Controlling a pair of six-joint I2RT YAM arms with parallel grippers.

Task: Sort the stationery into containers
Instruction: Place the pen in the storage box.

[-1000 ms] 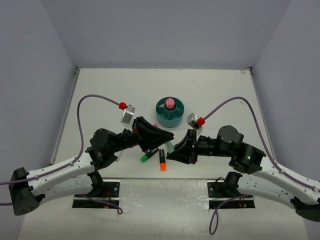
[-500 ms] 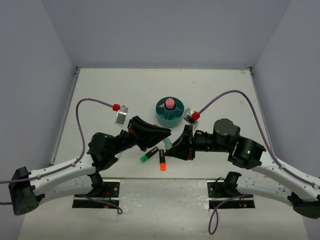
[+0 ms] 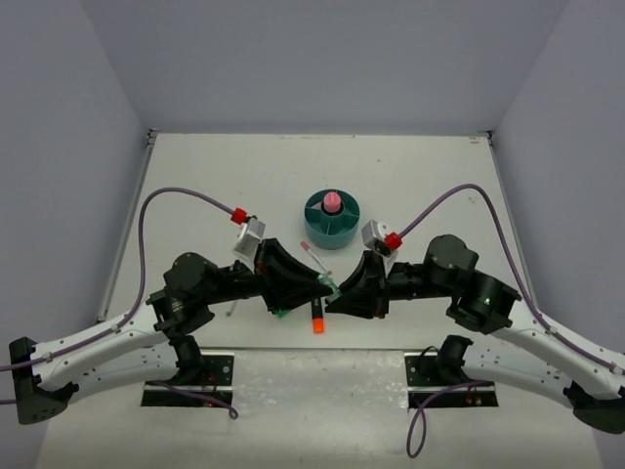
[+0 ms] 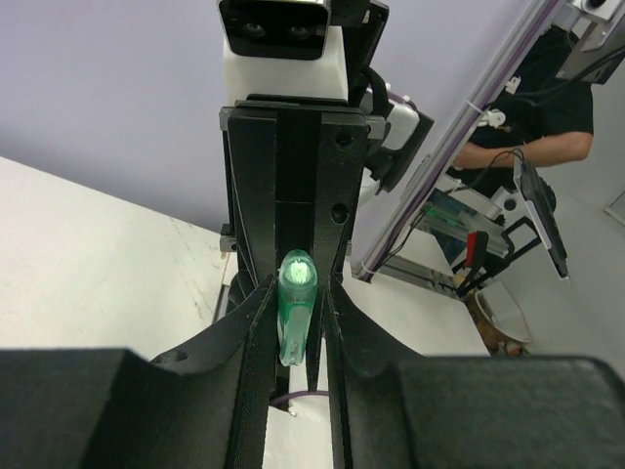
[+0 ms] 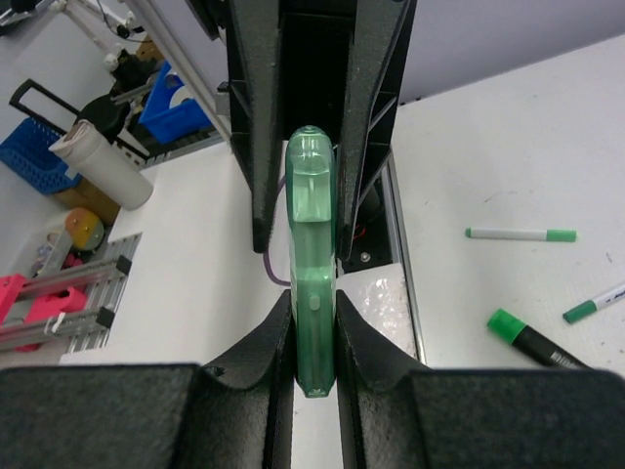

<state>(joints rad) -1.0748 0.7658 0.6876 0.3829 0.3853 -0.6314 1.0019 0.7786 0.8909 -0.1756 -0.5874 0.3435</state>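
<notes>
Translucent green stationery item [image 5: 312,283] bridges both arms above the desk, apparently for a handover. Right fingers [image 5: 363,342] clamp one end. The left fingers [image 4: 256,337] sit narrow around the other; I cannot tell if they grip.

White table [image 3: 195,176], grey walls [image 3: 293,59], person beyond [image 4: 557,98]

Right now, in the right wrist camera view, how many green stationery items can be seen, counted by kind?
Thin white pens with green caps: 2
Black highlighter with green cap: 1
Translucent green item, held in the right tool: 1
Total: 4
</notes>
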